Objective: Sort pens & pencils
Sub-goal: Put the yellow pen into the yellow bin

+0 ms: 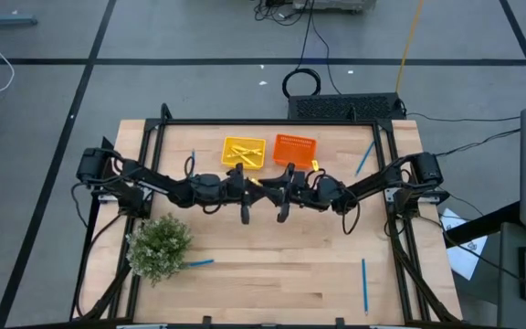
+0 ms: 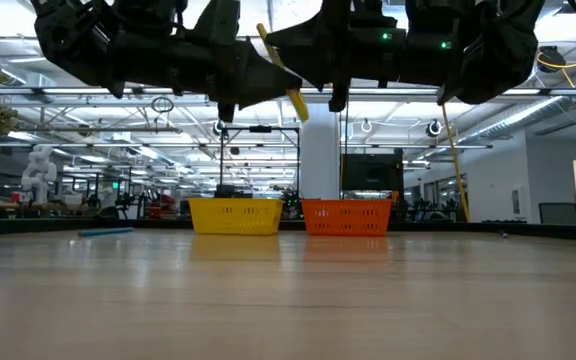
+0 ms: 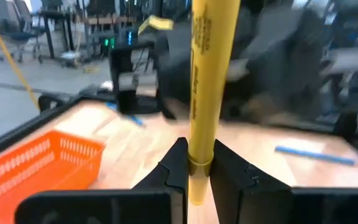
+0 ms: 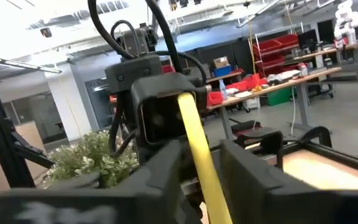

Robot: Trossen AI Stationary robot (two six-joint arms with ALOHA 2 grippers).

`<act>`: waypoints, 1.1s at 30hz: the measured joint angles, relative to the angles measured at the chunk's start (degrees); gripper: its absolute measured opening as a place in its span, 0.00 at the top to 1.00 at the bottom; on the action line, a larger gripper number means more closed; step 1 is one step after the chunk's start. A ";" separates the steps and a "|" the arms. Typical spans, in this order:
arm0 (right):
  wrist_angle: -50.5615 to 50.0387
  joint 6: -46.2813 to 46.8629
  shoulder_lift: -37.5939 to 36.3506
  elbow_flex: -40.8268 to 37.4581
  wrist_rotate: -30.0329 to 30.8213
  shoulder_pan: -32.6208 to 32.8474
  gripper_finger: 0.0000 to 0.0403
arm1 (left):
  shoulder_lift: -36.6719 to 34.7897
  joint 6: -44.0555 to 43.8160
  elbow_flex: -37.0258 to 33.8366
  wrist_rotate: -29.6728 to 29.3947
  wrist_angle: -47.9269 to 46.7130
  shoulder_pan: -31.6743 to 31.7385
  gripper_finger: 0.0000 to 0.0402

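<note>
1. The yellow pencil (image 3: pixel 209 93) is up in the air over the middle of the counter (image 1: pixel 272 265), right between the two arms, a little in front of the trays. It's mid hand-off by the look of it.
2. Left claw (image 3: pixel 194 163) is clamped tight on one end of it; the left wrist view shows both fingers pinching the shaft. Right claw (image 4: pixel 199 163) sits around the other end, but its fingers look a bit apart with gaps beside the pencil, so I'd say it's not gripping.
3. Handling guess: light, stiff, smooth stick. It'll pivot or slip if pinched near the tip, so grabbing nearer the middle seems safer. Not fragile apart from the point.
4. Other sticks lie loose on the counter: a blue pen (image 1: pixel 364 285) near the front right, another blue pen (image 1: pixel 365 157) at the back right, and a short blue one (image 1: pixel 200 262) just beside the plant (image 1: pixel 160 245).
5. Yellow tray (image 1: pixel 244 153) already has some yellow sticks in it. Orange tray (image 1: pixel 294 149) sits right next to it; can't really tell what's in it from above.
</note>
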 joint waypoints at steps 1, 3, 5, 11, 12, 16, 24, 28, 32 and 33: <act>0.21 -0.23 0.00 -0.34 0.47 0.00 0.69 | -0.25 0.05 -0.02 -0.28 -0.93 0.00 0.90; 0.60 -1.01 -0.03 -1.18 3.68 0.01 0.57 | -1.16 0.10 -0.02 -0.63 -2.16 0.00 0.90; 0.34 -2.08 -0.90 -2.72 6.32 0.00 0.46 | -2.46 0.33 -0.02 -1.12 -4.57 0.00 0.90; 0.55 -2.82 -8.74 -9.89 7.83 -0.09 0.25 | -10.99 2.83 -2.39 -6.01 -12.82 -0.01 0.90; 0.53 -2.83 -10.61 -11.55 7.87 -0.03 0.24 | -13.13 3.26 -3.77 -7.28 -13.46 -0.01 0.90; 0.62 -2.95 -16.99 -17.86 7.87 0.13 0.22 | -22.18 4.20 -10.19 -10.60 -11.69 0.84 0.90; 0.60 -2.99 -25.34 -27.34 7.85 0.13 0.25 | -33.18 4.18 -21.29 -3.97 -8.15 3.84 0.90; 0.88 -2.97 -26.84 -28.64 7.66 0.13 0.26 | -33.69 4.14 -21.75 -1.89 -7.87 4.23 0.90; 0.74 -2.97 -26.99 -28.69 7.64 0.13 0.26 | -33.40 4.02 -21.70 -1.83 -8.11 4.22 0.90; 0.71 -2.97 -26.97 -28.69 7.64 0.13 0.26 | -33.40 3.85 -21.70 -1.93 -7.96 4.24 0.90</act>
